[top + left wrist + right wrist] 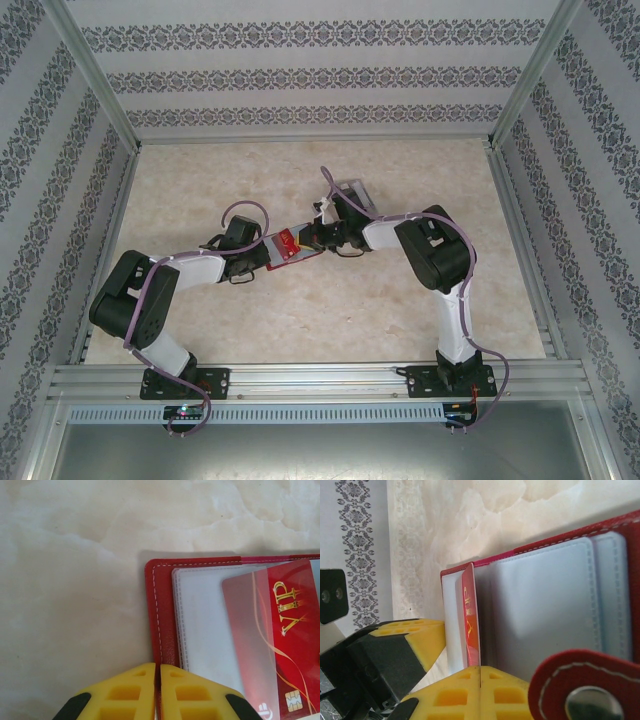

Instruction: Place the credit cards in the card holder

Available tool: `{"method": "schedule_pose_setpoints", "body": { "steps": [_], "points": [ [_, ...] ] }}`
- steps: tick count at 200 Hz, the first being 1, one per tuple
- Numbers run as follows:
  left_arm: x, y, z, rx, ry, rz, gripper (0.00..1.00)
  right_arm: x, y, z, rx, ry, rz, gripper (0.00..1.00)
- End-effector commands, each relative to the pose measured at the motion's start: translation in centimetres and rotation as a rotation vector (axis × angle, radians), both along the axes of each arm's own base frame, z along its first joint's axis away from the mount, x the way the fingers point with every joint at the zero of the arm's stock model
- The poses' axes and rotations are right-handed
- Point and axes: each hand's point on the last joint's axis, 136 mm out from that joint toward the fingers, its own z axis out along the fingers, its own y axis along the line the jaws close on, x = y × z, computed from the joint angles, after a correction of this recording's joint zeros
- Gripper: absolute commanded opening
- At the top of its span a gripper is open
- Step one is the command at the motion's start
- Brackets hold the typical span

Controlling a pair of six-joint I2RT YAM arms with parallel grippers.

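The card holder (285, 247) lies open mid-table, red with grey-clear inner pockets (200, 625). My left gripper (156, 690) is shut on the edge of its red cover (167, 630), at its left end in the top view (262, 256). A red credit card (285, 630) marked VIP sits partly inside a clear pocket. My right gripper (479, 680) is shut on that card's edge (470, 615), holding it edge-up among the pockets (545, 605). The right gripper meets the card holder from the right (318, 240). The snap tab (585, 690) hangs close to the right camera.
A light grey slotted stand (352, 190) stands just behind the right gripper. The left gripper's yellow finger (420, 635) shows beside the card holder in the right wrist view. Patterned walls and metal rails (110, 230) enclose the marbled table (330, 320).
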Motion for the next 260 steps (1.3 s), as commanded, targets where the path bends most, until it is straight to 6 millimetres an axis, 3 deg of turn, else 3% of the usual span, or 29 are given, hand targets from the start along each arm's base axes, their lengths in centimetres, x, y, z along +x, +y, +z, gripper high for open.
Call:
{"method": "schedule_pose_setpoints", "body": {
  "steps": [1,60,119,151,195,225,260],
  "points": [
    [-1.0,1.4,-1.8,0.039,0.084,0.039,0.1,-0.9,0.8,-0.8,0.003,0.023,-0.007,0.0],
    [-1.2,1.3,-1.8,0.041,0.088,0.034,0.08,-0.3,0.7,-0.7,-0.003,0.001,-0.085,0.0],
    [-1.1,1.5,-1.8,0.043,0.093,0.043,0.08,-2.2,2.4,-1.1,-0.008,0.022,-0.131,0.0],
    [-1.3,1.6,-1.9,0.039,0.094,0.051,0.08,-3.0,2.8,-0.8,-0.028,0.002,-0.128,0.07],
    [-1.3,1.6,-1.9,0.029,0.085,0.052,0.08,-3.3,1.1,-0.5,-0.096,-0.04,-0.126,0.17],
    [-1.2,1.6,-1.7,0.029,0.079,0.05,0.08,-3.5,0.8,-0.8,-0.12,-0.043,-0.119,0.16],
    [-1.1,1.4,-1.7,0.023,0.082,0.039,0.08,-4.0,2.1,-1.1,-0.11,-0.029,-0.077,0.08]
  ]
}}
